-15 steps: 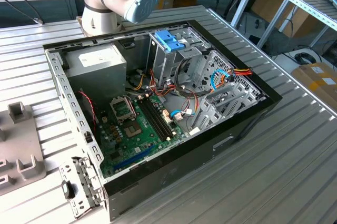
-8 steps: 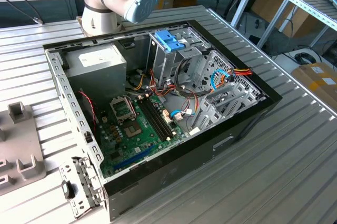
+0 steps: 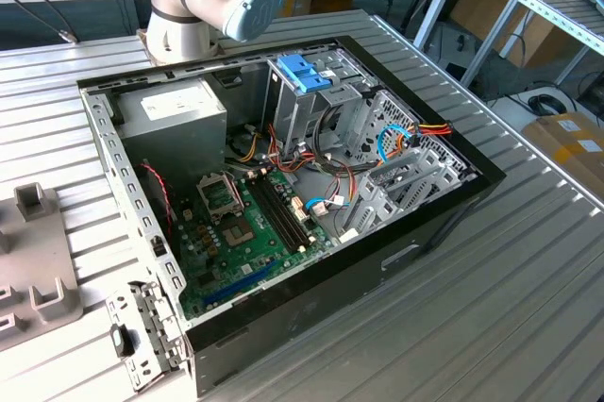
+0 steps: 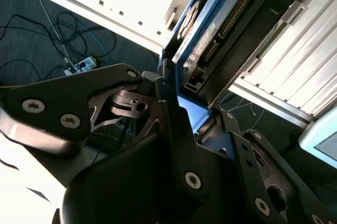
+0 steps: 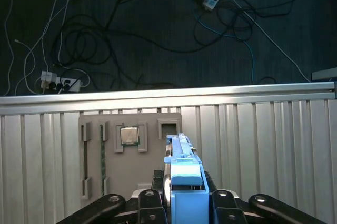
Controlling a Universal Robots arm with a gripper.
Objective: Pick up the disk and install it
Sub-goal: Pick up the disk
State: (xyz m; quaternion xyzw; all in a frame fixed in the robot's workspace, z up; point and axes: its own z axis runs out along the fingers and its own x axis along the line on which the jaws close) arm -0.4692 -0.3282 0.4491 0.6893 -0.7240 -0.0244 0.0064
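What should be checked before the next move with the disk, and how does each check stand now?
1. Disk gripped: ok. The disk sits edge-on between the fingers of the gripper in both wrist views.
2. Disk over the case: not ok. In the first wrist view the grey tray lies beyond it, not the case.
3. Case open: ok. Its inside is exposed in the exterior view.
4. Cage slot free: cannot tell. The walls of the cage hide its slots.
5. Cables clear of the cage: not ok. Loose cables lie right beside it.
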